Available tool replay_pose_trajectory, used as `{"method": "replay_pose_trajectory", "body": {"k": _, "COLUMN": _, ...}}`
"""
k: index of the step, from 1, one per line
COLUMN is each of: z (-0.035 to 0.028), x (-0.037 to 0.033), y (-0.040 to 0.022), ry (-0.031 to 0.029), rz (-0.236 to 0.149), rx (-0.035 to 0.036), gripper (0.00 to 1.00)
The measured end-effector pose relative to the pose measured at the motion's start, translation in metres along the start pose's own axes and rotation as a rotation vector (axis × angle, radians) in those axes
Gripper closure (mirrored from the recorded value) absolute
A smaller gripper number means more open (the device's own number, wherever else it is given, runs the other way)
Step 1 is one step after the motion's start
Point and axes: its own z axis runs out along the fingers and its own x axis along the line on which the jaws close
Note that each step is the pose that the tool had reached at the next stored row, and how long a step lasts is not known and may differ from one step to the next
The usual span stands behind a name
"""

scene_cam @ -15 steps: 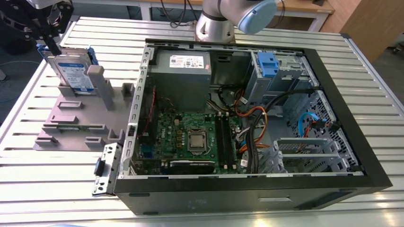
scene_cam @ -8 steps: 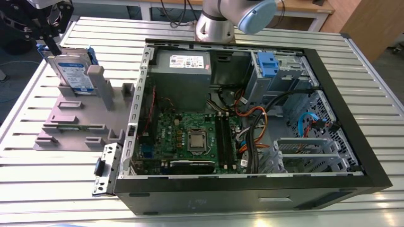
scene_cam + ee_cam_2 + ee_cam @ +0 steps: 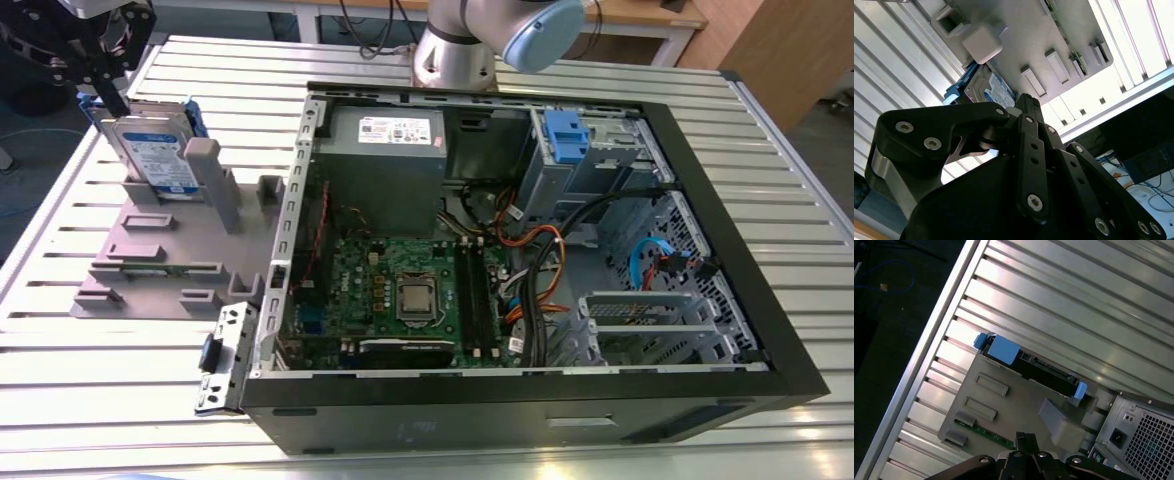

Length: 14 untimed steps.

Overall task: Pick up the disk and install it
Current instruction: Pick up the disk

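The pick-up is the step under way, and the disk [image 3: 158,150] is not yet grasped. It is standing on edge in the grey stand [image 3: 147,250] at the upper left of the exterior view. The gripper [image 3: 116,104] is hovering just over the disk's top edge. In the first wrist view the gripper [image 3: 1026,439] is showing its fingers [image 3: 1020,440] drawn together on nothing, off to one side of the disk [image 3: 1044,372]. As I read it, the grasp is calling for the jaws to spread and line up across that thin edge. Counting: one disk, one stand, one gripper and one open computer case [image 3: 534,415], which is sitting centre to right on the slatted table [image 3: 107,370].
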Motion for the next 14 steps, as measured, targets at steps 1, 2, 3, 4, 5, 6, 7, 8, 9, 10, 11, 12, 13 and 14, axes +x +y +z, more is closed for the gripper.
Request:
{"method": "replay_pose_trajectory", "body": {"k": 1, "z": 0.0, "x": 0.0, "y": 0.0, "ry": 0.0, "rz": -0.001, "rx": 0.0, "gripper": 0.89}}
{"method": "replay_pose_trajectory", "body": {"k": 2, "z": 0.0, "x": 0.0, "y": 0.0, "ry": 0.0, "rz": -0.002, "rx": -0.0001, "gripper": 0.89}}
{"method": "replay_pose_trajectory", "body": {"k": 3, "z": 0.0, "x": 0.0, "y": 0.0, "ry": 0.0, "rz": -0.003, "rx": -0.0001, "gripper": 0.89}}
{"method": "replay_pose_trajectory", "body": {"k": 4, "z": 0.0, "x": 0.0, "y": 0.0, "ry": 0.0, "rz": -0.004, "rx": -0.0001, "gripper": 0.89}}
{"method": "replay_pose_trajectory", "body": {"k": 5, "z": 0.0, "x": 0.0, "y": 0.0, "ry": 0.0, "rz": -0.005, "rx": -0.0002, "gripper": 0.89}}
{"method": "replay_pose_trajectory", "body": {"k": 6, "z": 0.0, "x": 0.0, "y": 0.0, "ry": 0.0, "rz": -0.006, "rx": -0.0002, "gripper": 0.89}}
{"method": "replay_pose_trajectory", "body": {"k": 7, "z": 0.0, "x": 0.0, "y": 0.0, "ry": 0.0, "rz": -0.006, "rx": -0.0002, "gripper": 0.89}}
{"method": "replay_pose_trajectory", "body": {"k": 8, "z": 0.0, "x": 0.0, "y": 0.0, "ry": 0.0, "rz": -0.007, "rx": -0.0002, "gripper": 0.89}}
{"method": "replay_pose_trajectory", "body": {"k": 9, "z": 0.0, "x": 0.0, "y": 0.0, "ry": 0.0, "rz": -0.008, "rx": -0.0002, "gripper": 0.89}}
{"method": "replay_pose_trajectory", "body": {"k": 10, "z": 0.0, "x": 0.0, "y": 0.0, "ry": -0.0001, "rz": -0.009, "rx": -0.0003, "gripper": 0.89}}
{"method": "replay_pose_trajectory", "body": {"k": 11, "z": 0.0, "x": 0.0, "y": 0.0, "ry": -0.0001, "rz": -0.01, "rx": -0.0003, "gripper": 0.89}}
{"method": "replay_pose_trajectory", "body": {"k": 12, "z": 0.0, "x": 0.0, "y": 0.0, "ry": -0.0001, "rz": -0.011, "rx": -0.0003, "gripper": 0.89}}
{"method": "replay_pose_trajectory", "body": {"k": 13, "z": 0.0, "x": 0.0, "y": 0.0, "ry": -0.0001, "rz": -0.012, "rx": -0.0004, "gripper": 0.89}}
{"method": "replay_pose_trajectory", "body": {"k": 14, "z": 0.0, "x": 0.0, "y": 0.0, "ry": -0.0001, "rz": -0.013, "rx": -0.0004, "gripper": 0.89}}
